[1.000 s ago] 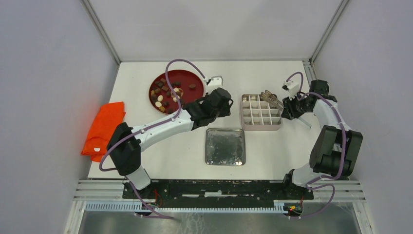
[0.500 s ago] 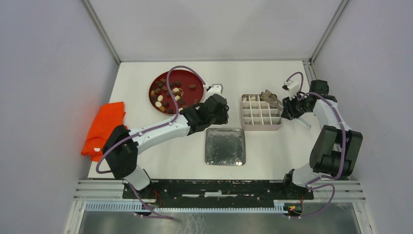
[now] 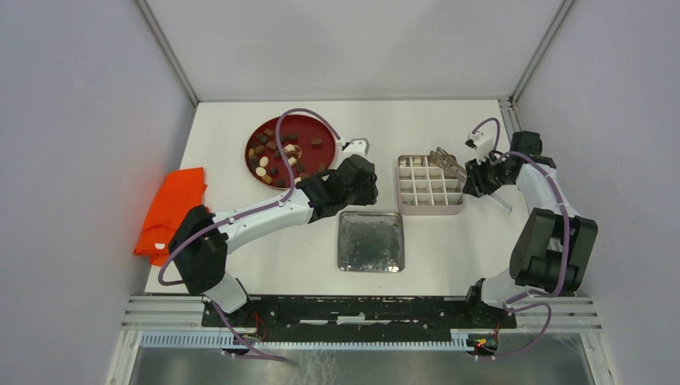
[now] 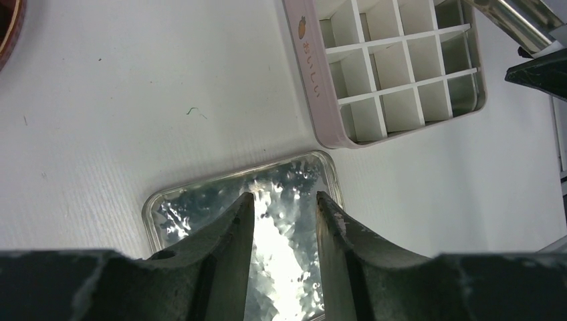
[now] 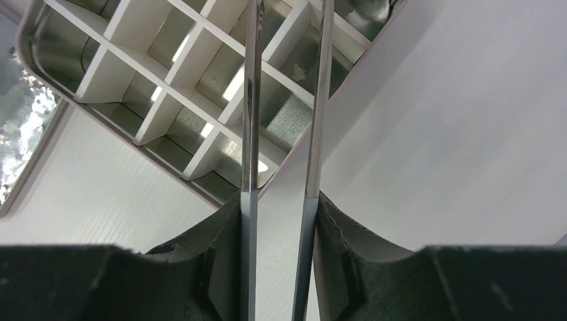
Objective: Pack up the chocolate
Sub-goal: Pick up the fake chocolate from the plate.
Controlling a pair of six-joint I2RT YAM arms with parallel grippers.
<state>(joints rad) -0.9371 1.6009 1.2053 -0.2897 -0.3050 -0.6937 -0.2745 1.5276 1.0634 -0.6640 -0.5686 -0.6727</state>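
Right now my left gripper hangs over a shiny, square, silver metal tray. My two dark fingers stand a moderate way apart and grip nothing; the tray's crinkled, glinting floor shows through the gap.

My landmark is the pale pinkish square box with white grid dividers, which sits on the white table. The tray lies just beside the box's near left corner.

My right gripper is at the box's right side, closed around a pair of slim steel tongs. One blade lies flat against the inside of each finger, with a narrow gap between the blades. From above, the tongs reach over the far right corner of the box. Their tips run out of my wrist view, so I cannot tell whether they touch the dividers.

The chocolate, small dark brown, light brown and cream pieces, lies scattered on a round dark-red plate, well apart from the box on its left. A crumpled orange cloth lies further left of the box, beyond the plate, at the table's edge.
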